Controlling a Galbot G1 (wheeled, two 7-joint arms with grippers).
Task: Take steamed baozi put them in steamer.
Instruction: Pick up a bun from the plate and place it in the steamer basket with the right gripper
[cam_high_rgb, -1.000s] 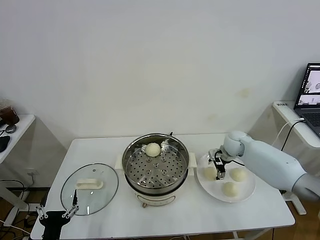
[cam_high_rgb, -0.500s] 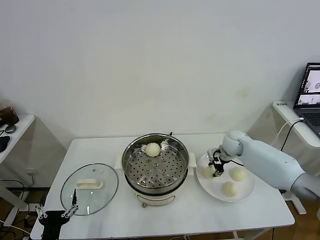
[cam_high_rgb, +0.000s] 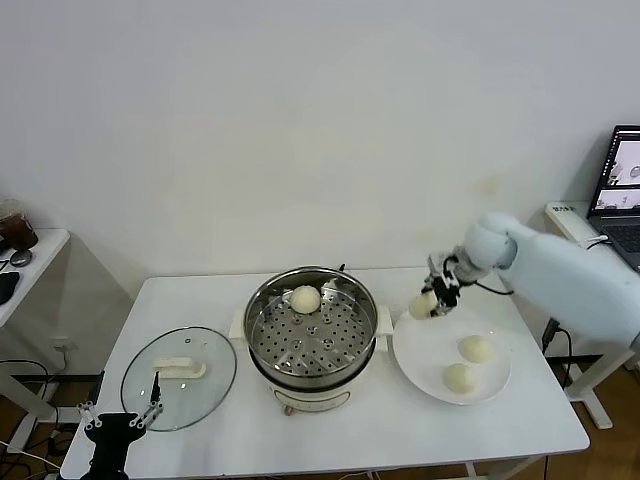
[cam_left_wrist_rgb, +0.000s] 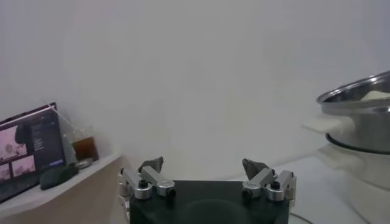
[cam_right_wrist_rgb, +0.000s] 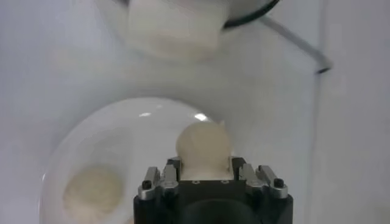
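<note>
A small round cream-white steamed baozi (cam_high_rgb: 422, 304) hangs in the air between the steamer and the flat white plate (cam_high_rgb: 418, 349), pinched between the closed-in jaws of the right gripper (cam_high_rgb: 437, 297); a second bun (cam_high_rgb: 306, 298) sits on the perforated tray at the far side of the round shiny stainless-steel steamer (cam_high_rgb: 268, 303); two more buns (cam_high_rgb: 476, 348) (cam_high_rgb: 459, 377) lie on the plate; the left gripper (cam_high_rgb: 118, 424), jaws spread wide and empty, is parked low by the table's near left corner, just beside the round glass lid (cam_high_rgb: 212, 381).
</note>
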